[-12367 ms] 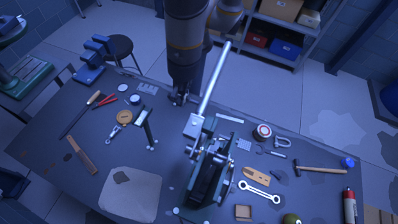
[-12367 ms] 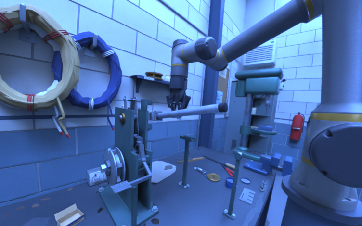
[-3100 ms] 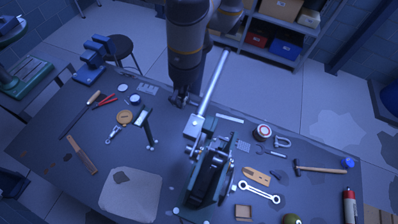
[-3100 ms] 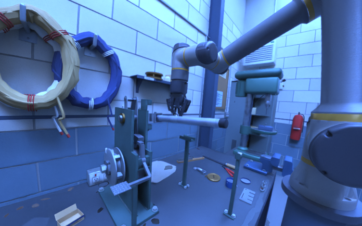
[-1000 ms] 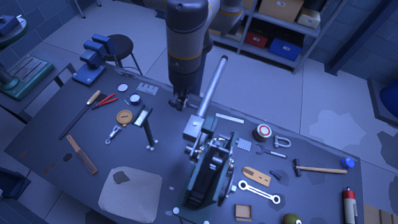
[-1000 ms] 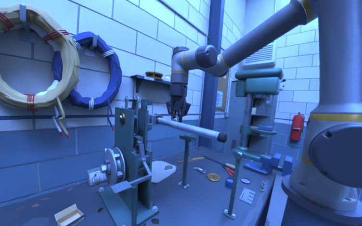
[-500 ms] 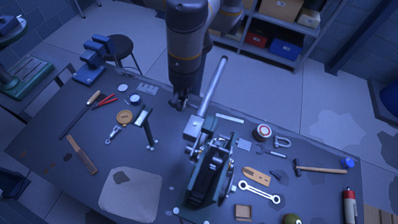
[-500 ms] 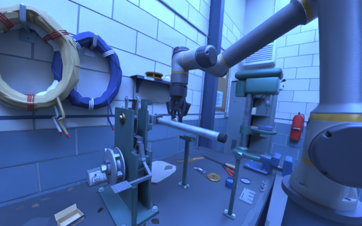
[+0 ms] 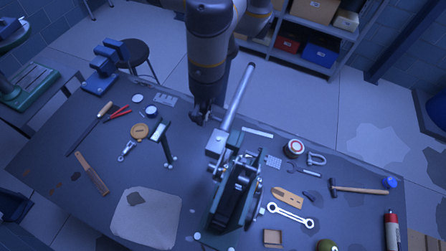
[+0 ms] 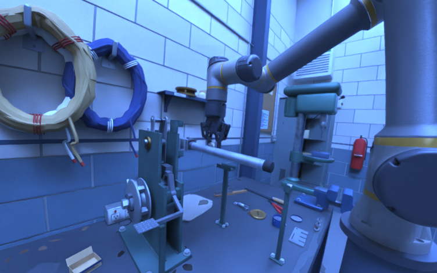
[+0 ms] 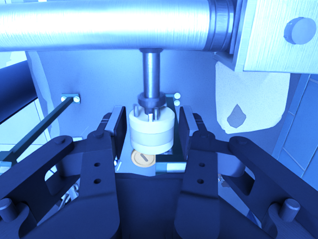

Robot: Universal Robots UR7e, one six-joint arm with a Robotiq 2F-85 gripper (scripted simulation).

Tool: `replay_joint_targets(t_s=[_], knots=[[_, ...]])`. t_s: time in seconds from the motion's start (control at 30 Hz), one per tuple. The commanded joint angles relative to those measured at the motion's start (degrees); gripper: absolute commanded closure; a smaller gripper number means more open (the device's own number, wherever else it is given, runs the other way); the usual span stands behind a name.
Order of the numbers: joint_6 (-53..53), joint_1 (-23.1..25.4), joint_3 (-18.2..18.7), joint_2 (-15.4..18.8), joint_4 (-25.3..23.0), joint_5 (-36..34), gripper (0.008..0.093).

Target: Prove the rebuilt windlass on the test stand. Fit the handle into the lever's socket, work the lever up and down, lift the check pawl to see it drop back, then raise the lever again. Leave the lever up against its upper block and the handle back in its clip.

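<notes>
The check pawl on the windlass frame is mostly hidden behind the frame plates. The silver handle sits in the lever's socket and slopes out toward the arm's base, ending in a black cap. A short stem sticks out sideways from the handle to a cream knob. My gripper stands beside the handle near the socket, open around that knob and holding nothing. The two clip stands on the bench are empty.
A drill press stands at the bench's far end beside a blue vise. Hand tools lie scattered: a file, pliers, a wrench, a hammer. A cloth lies near the front edge.
</notes>
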Motion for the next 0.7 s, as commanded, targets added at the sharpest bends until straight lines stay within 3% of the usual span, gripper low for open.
replay_joint_targets(t_s=[0.0,0.67], knots=[[0.0,0.0,0.0,0.0,0.0,0.0,0.0534],[0.0,0.0,-4.6,-2.8,7.3,0.0,0.0534]])
